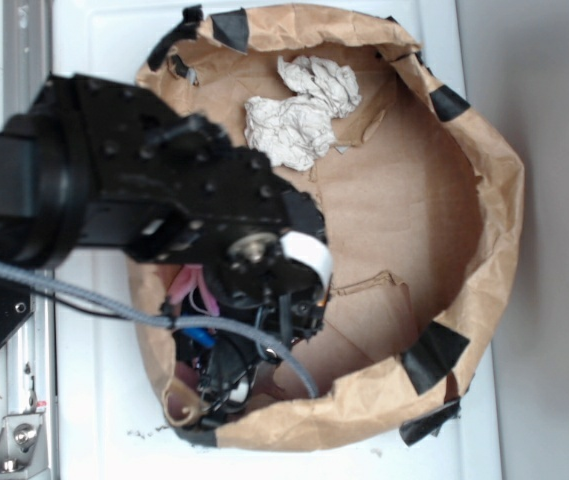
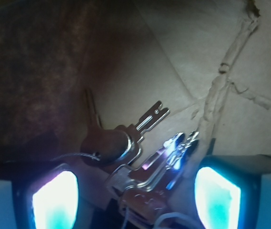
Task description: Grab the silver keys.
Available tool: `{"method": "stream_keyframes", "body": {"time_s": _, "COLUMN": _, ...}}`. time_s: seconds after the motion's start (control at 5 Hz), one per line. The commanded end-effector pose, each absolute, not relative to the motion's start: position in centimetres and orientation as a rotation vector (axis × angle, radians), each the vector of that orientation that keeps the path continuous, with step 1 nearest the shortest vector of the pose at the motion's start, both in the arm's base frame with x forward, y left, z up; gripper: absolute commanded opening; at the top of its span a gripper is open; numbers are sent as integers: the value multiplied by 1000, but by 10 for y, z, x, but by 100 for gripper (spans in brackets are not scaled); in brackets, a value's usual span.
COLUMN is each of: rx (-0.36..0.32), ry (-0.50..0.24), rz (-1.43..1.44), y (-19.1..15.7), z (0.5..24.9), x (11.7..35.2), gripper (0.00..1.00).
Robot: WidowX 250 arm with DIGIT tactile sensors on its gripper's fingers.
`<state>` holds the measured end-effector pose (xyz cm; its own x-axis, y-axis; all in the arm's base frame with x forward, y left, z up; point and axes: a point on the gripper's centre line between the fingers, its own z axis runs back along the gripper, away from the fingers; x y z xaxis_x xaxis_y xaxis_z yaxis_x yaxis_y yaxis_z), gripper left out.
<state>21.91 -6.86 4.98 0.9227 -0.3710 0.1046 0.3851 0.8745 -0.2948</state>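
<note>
A brown paper bag lies on the white worktop, crumpled paper balls at its 12 o'clock. The gripper reaches in at 7 o'clock, fingers spread either side of the silver keys on the bag floor.

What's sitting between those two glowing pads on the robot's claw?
In the wrist view, the silver keys lie between the gripper fingers, on the brown paper floor. The jaws stand apart on either side of the bunch, not yet closed on it.
</note>
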Motion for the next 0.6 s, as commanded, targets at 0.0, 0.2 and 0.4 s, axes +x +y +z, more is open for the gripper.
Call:
{"method": "stream_keyframes", "body": {"time_s": 0.0, "rx": -444, "ry": 2, "rz": -523, "y": -78, "z": 68, "x": 188, "gripper": 100}}
{"method": "stream_keyframes", "body": {"time_s": 0.2, "rx": -526, "ry": 52, "rz": -489, "y": -73, "z": 73, "x": 188, "gripper": 100}}
{"method": "stream_keyframes", "body": {"time_s": 0.4, "rx": -531, "ry": 95, "rz": -460, "y": -71, "z": 67, "x": 190, "gripper": 100}}
